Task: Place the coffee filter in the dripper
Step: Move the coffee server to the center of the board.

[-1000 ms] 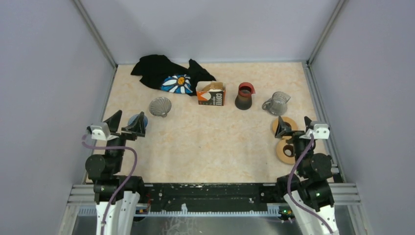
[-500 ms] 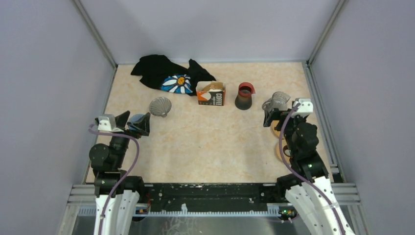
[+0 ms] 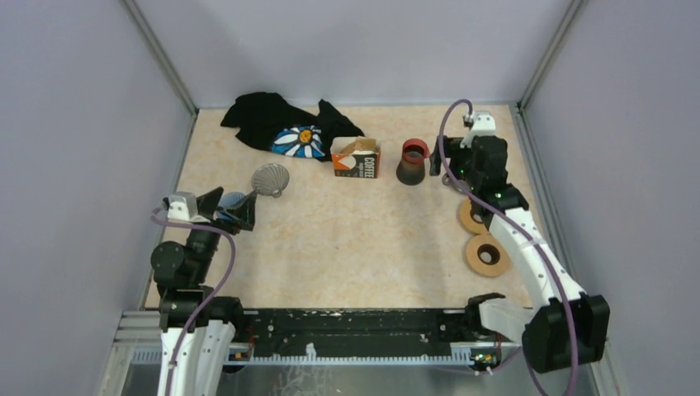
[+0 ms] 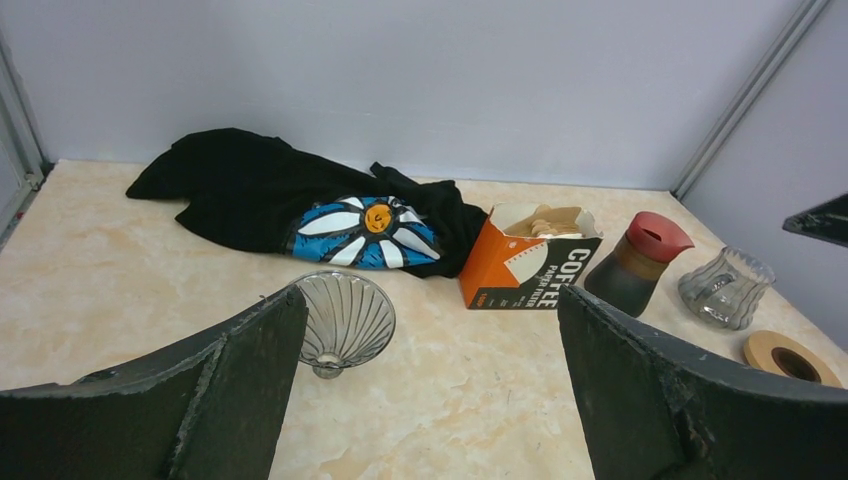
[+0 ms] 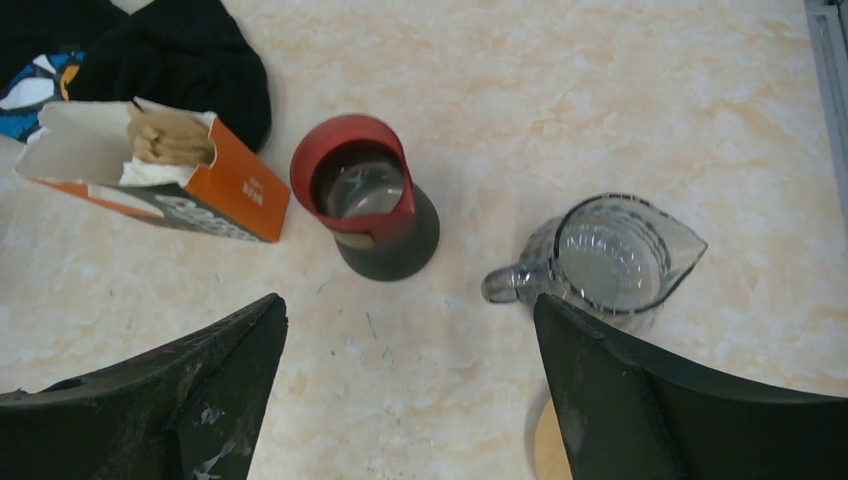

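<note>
Hazards: the paper filters (image 5: 168, 140) are packed upright in an open, light cardboard box (image 3: 357, 160) at 12 o'clock of the table (image 3: 355, 247). A pinch on one could drag out several or slide and tip the box, since nothing braces it. The right gripper (image 3: 451, 167) hangs at 1 o'clock, with the red-lidded carafe (image 3: 413, 162) and the glass jug (image 5: 612, 252) close beneath it. A descent or a sweep toward 9 o'clock could strike either one. The ribbed glass dripper (image 3: 270, 179), at 10 o'clock, appears to stand on a narrow foot, so a heavy or off-centre drop of the filter could topple it. Pose: the right arm is stretched far forward with its wrist turned down, jaws spread wide and holding nothing. The left gripper (image 3: 230, 206) sits high at 9 o'clock, facing 1 o'clock toward the dripper just beyond it, jaws fully apart and empty.
</note>
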`<state>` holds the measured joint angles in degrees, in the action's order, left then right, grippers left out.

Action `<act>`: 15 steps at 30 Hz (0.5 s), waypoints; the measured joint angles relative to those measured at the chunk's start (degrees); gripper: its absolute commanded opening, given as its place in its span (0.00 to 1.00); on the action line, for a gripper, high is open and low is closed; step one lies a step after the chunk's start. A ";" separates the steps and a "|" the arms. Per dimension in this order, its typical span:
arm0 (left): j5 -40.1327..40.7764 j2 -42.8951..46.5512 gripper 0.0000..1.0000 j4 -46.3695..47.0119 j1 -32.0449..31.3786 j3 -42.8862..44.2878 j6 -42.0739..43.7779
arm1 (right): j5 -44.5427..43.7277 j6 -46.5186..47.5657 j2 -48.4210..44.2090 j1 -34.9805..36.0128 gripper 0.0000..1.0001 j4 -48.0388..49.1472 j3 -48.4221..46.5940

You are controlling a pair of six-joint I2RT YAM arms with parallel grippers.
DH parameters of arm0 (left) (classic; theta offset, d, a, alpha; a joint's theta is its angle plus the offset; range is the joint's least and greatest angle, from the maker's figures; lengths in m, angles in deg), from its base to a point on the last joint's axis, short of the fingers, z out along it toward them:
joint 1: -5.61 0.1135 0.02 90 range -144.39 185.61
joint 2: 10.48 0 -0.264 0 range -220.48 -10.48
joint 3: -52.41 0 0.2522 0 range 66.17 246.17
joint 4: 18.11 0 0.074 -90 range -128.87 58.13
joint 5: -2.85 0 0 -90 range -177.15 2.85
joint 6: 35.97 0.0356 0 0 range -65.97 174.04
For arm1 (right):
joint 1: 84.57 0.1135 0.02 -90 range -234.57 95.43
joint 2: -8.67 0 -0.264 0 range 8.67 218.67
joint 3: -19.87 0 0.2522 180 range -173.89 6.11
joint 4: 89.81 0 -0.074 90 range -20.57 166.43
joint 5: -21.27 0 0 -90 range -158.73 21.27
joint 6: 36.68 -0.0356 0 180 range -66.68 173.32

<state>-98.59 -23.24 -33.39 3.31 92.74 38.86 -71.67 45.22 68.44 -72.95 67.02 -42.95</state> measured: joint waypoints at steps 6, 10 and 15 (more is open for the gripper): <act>-0.70 -1.03 0.99 0.02 -0.20 0.00 -0.11 | 4.72 1.09 12.02 -2.64 0.89 -0.52 -9.73; -0.96 -2.34 0.99 0.02 -0.20 0.00 -0.20 | 6.99 2.08 19.58 -2.91 0.86 -1.57 -15.30; -1.51 -4.04 0.99 0.02 -0.17 0.00 -0.20 | 8.50 4.00 27.93 -3.13 0.79 -3.54 -21.20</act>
<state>-100.10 -27.28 -33.37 3.13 92.74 38.66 -63.17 49.22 96.37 -76.08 63.48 -64.15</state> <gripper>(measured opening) 0.996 0.832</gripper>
